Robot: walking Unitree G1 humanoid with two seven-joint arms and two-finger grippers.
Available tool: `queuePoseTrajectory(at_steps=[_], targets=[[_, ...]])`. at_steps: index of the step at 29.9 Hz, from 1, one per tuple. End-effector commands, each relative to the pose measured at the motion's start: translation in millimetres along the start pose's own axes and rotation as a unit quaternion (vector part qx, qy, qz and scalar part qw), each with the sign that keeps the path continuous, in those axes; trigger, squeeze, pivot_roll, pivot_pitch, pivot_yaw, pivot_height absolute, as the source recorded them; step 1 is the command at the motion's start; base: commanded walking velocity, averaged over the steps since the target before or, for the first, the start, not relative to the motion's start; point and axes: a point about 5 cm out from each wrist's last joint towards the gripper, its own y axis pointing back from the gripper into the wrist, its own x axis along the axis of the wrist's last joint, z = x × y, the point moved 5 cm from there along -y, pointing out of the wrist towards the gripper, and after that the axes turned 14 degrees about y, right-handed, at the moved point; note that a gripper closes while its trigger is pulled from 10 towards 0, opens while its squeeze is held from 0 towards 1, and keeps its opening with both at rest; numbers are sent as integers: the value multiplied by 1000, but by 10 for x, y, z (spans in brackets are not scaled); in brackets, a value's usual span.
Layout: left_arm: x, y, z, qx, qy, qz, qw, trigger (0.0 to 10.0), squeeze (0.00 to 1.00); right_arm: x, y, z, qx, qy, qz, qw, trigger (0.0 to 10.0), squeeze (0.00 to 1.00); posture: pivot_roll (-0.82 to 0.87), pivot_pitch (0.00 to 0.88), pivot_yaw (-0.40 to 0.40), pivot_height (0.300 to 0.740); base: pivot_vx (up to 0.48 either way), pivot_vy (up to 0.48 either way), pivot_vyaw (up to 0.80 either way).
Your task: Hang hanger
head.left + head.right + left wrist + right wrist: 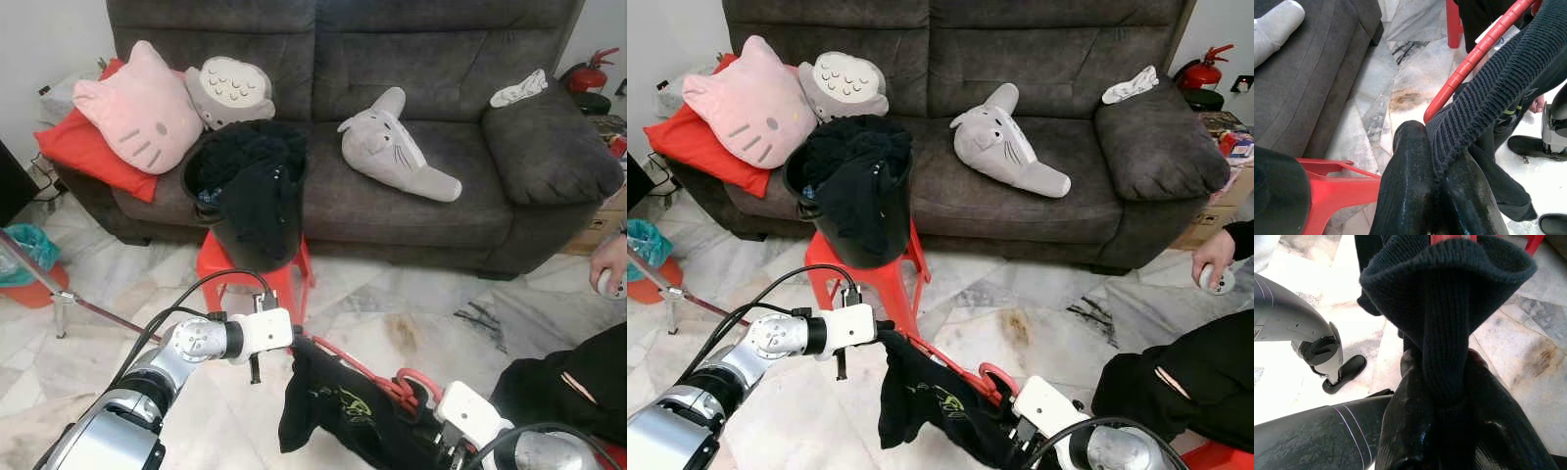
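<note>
A red hanger slants low in front of me with a black garment bunched over it. My left gripper holds the upper left end. In the left wrist view its fingers are shut on the garment's ribbed knit edge, with the red hanger bar just beside them. My right gripper is at the lower right end by the hanger's red hook. In the right wrist view it is shut on a fold of the same knit fabric.
A black bucket heaped with dark clothes stands on a red stool before the grey sofa with plush pillows. A person's hand and dark clothing are at the right. A metal stand rod crosses the left floor.
</note>
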Motion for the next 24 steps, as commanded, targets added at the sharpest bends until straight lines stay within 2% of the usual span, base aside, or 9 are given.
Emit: queuePoseTrajectory(at_steps=[1, 9, 10, 11, 12, 14, 15, 24], targets=[[13, 126, -211, 41, 14, 3, 999, 10000, 0, -197, 42, -42, 7, -13, -39, 999, 10000, 0, -47, 54, 71, 740, 0, 0, 0], [31, 123, -231, 47, 15, 7, 999, 10000, 0, -170, 33, -42, 11, -10, -35, 999, 10000, 0, -47, 57, 70, 740, 0, 0, 0], [32, 121, -231, 48, 16, 8, 999, 10000, 43, -172, 35, -38, 10, -10, -35, 999, 10000, 0, -49, 56, 69, 740, 0, 0, 0], [33, 121, -232, 48, 17, 8, 999, 10000, 443, -172, 36, -36, 10, -10, -35, 999, 10000, 0, -49, 56, 69, 740, 0, 0, 0], [34, 120, -233, 49, 17, 9, 999, 10000, 1000, -176, 40, -30, 9, -9, -36, 999, 10000, 0, -48, 57, 69, 740, 0, 0, 0], [34, 120, -234, 49, 16, 8, 999, 10000, 1000, -179, 41, -28, 9, -8, -36, 999, 10000, 0, -49, 56, 68, 740, 0, 0, 0], [34, 118, -233, 49, 15, 7, 999, 10000, 0, -181, 42, -26, 9, -8, -37, 999, 10000, 0, -49, 57, 68, 740, 0, 0, 0], [32, 113, -227, 48, 14, 7, 999, 10000, 0, -153, 26, -21, 10, -6, -33, 999, 10000, 0, -48, 57, 67, 740, 0, 0, 0]])
